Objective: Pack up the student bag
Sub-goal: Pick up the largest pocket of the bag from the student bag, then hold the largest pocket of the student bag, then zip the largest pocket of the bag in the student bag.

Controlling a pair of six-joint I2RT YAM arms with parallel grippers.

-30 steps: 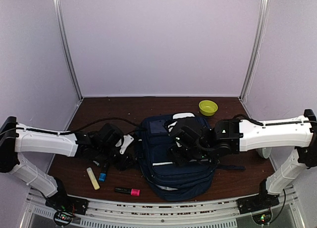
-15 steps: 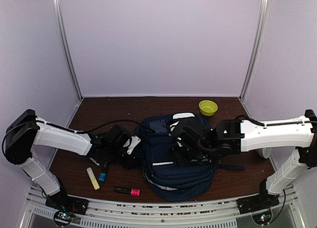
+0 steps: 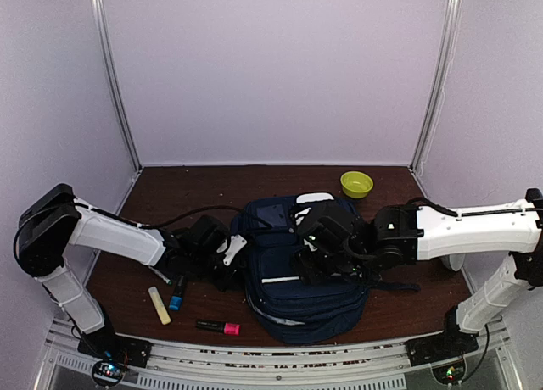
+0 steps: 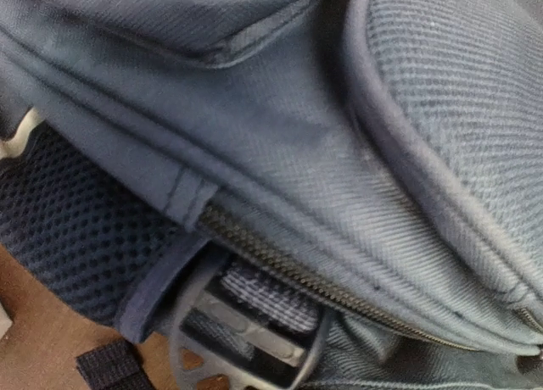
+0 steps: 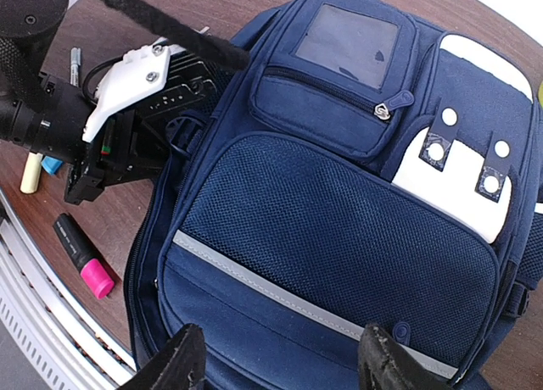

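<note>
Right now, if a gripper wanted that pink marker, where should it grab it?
Probably mid-barrel on the marker, coming from straight above. It lies flat on the table, apart from the bag, with bare wood along both long sides, so jaws could close across its narrow width.

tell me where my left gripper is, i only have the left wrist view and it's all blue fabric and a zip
Observer: The left gripper is against the left side of the student bag, which lies flat on the table, front up.
Operator: where's the right one
Observer: The right gripper hovers open above the bag's front.
Operator: anything lying outside the bag on my side
Observer: A yellow highlighter, a blue-capped marker and a pink-capped marker lie on the table to the bag's left.
</note>
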